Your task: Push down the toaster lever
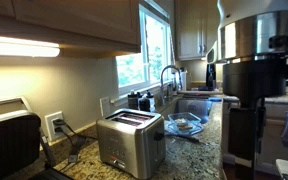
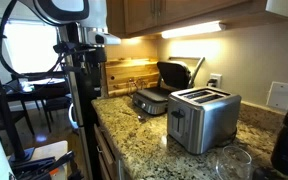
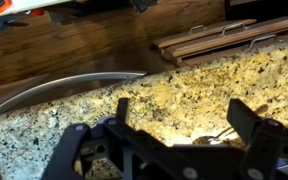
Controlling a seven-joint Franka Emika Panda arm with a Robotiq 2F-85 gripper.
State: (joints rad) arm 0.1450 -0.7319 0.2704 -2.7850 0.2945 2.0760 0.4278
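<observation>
The brushed steel toaster [image 1: 130, 142] stands on the granite counter and shows in both exterior views [image 2: 206, 117], its two dark slots on top. The lever [image 2: 175, 113] is a small dark tab on the narrow end face; I can make it out in the exterior view that takes in the window. The arm [image 2: 79, 45] hangs well to one side of the toaster, not touching it. In the wrist view my gripper [image 3: 181, 116] is open and empty above granite with a spoon lying on it. The toaster is out of the wrist view.
A black grill appliance [image 2: 174, 74] with a silver handle stands open behind the toaster. A sink with a faucet [image 1: 170, 78] lies beyond, with a glass bowl [image 1: 183, 125] near it. A wooden board [image 3: 224, 38] and a curved metal rim [image 3: 64, 85] show in the wrist view.
</observation>
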